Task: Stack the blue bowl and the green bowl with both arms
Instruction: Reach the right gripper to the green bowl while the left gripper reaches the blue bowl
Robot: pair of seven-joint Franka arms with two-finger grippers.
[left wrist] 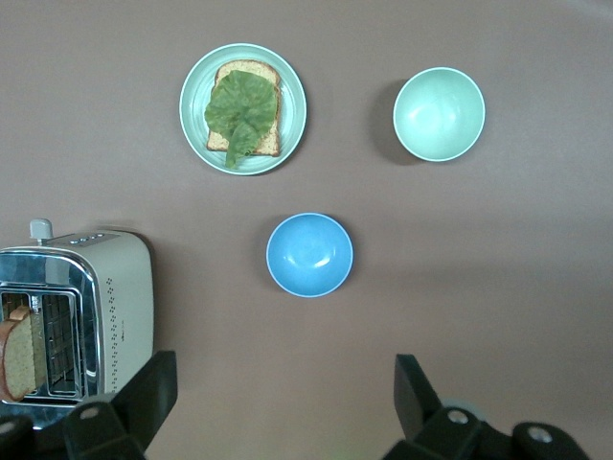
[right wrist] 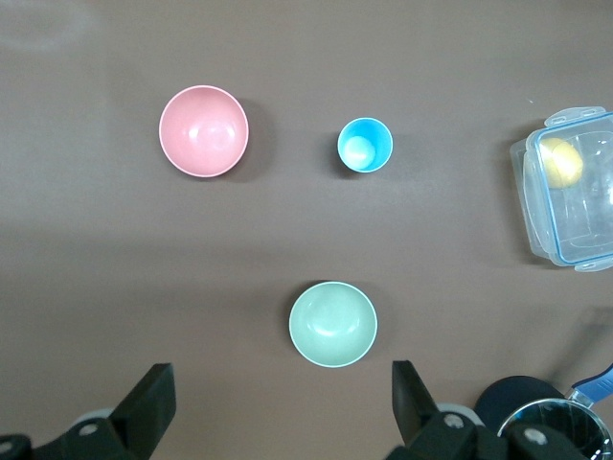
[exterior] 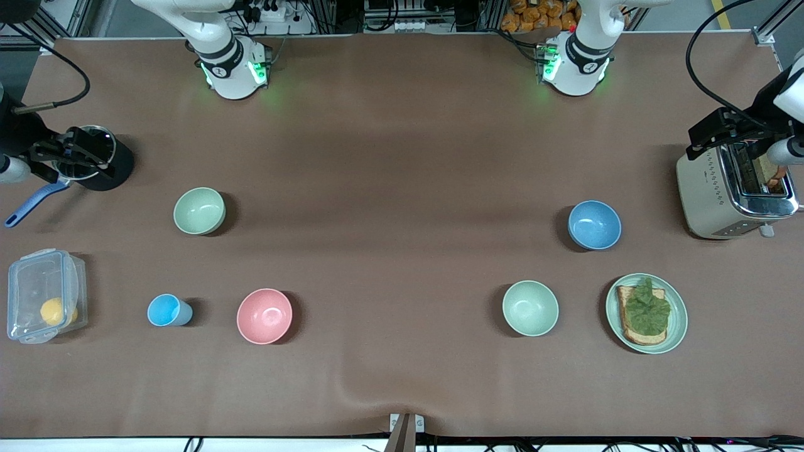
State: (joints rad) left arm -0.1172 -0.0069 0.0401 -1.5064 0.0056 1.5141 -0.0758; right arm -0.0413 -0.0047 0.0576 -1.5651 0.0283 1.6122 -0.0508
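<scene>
The blue bowl [exterior: 594, 225] sits upright toward the left arm's end of the table and shows in the left wrist view [left wrist: 309, 254]. The green bowl [exterior: 199, 211], dull sage, sits toward the right arm's end and shows in the right wrist view [right wrist: 332, 324]. My left gripper [exterior: 716, 135] hangs high in the air beside the toaster, open and empty [left wrist: 285, 407]. My right gripper [exterior: 69, 154] hangs high over the black pot's area, open and empty [right wrist: 283, 407]. Neither gripper touches a bowl.
A paler mint bowl [exterior: 530, 307] and a mint plate with toast and lettuce [exterior: 646, 312] lie nearer the front camera than the blue bowl. Also here are a toaster [exterior: 732, 188], a pink bowl [exterior: 264, 316], a light-blue cup [exterior: 168, 310], a clear box with a lemon [exterior: 44, 295] and a black pot [exterior: 103, 160].
</scene>
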